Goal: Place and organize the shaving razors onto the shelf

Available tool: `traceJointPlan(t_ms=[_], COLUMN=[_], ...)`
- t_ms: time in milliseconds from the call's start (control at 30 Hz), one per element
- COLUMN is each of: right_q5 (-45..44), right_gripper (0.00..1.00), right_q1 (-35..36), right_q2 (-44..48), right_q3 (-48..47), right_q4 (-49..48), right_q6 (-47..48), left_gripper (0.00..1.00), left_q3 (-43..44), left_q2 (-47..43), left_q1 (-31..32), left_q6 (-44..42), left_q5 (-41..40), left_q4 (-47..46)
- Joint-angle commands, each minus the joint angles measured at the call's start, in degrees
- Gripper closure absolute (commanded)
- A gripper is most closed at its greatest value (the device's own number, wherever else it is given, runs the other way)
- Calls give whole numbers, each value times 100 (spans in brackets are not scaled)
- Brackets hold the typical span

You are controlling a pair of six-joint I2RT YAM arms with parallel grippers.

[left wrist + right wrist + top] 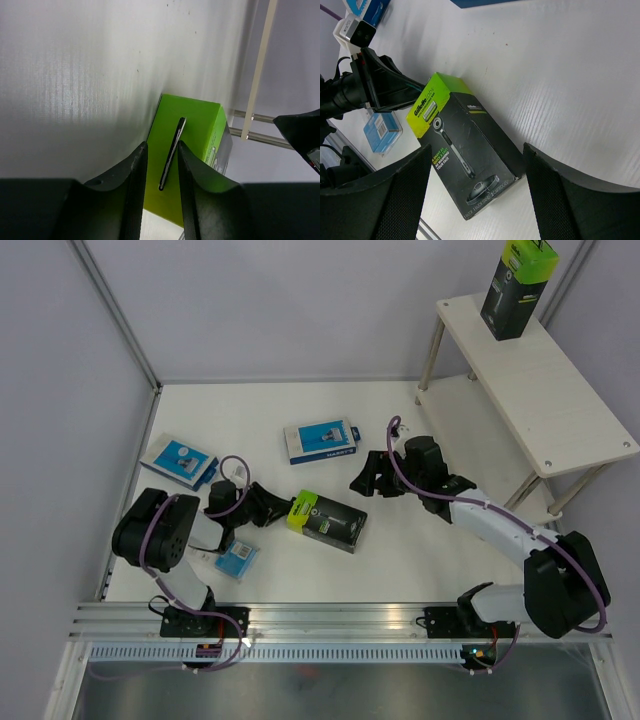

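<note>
Left gripper (272,508), worktop (440,550) near-left: jaws narrowly apart straddling the hang tab (172,150) of the lying black razor box (332,524), not pinched yet, likely to lift it by that tab. Right gripper (366,481) beside it, wide open, empty. Shelf (560,405) far-right corner, second razor box (516,285) on top

Both my left arm (160,530) and my right arm (495,520) have chunky black joints joined by white links. Purple cables (393,453) loop along them. My left gripper (161,145) has straight, tapering black fingers (134,187). My right gripper (477,150) has broad black ones with a fine meshed texture.
</note>
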State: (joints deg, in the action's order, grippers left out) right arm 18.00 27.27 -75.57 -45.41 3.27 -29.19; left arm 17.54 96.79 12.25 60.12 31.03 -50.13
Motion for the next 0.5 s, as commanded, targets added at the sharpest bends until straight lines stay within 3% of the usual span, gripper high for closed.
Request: traceJointPlan(t_ms=[0,33,167,300,467], right_q5=[90,81,2,-130,-455], right_gripper=[21,21,21,19,11], right_q1=[51,59,103,130,130], right_q2=[-133,-151,-230,-344,-380], right_q3=[-100,-109,-152,-223,-513], right_q4=[-274,-274,-265,-222,156], right_q6=[-104,-104,-78,167,414], left_gripper=[67,69,97,98,98], left_q3=[-67,-49,12,21,495], left_q2=[138,155,252,156,-738], left_q1=[23,40,111,111,111], left_q6=[52,70,79,-61,-842], left_q5=[316,334,395,413,448], left_q4=[-821,-875,-999,-1069,159])
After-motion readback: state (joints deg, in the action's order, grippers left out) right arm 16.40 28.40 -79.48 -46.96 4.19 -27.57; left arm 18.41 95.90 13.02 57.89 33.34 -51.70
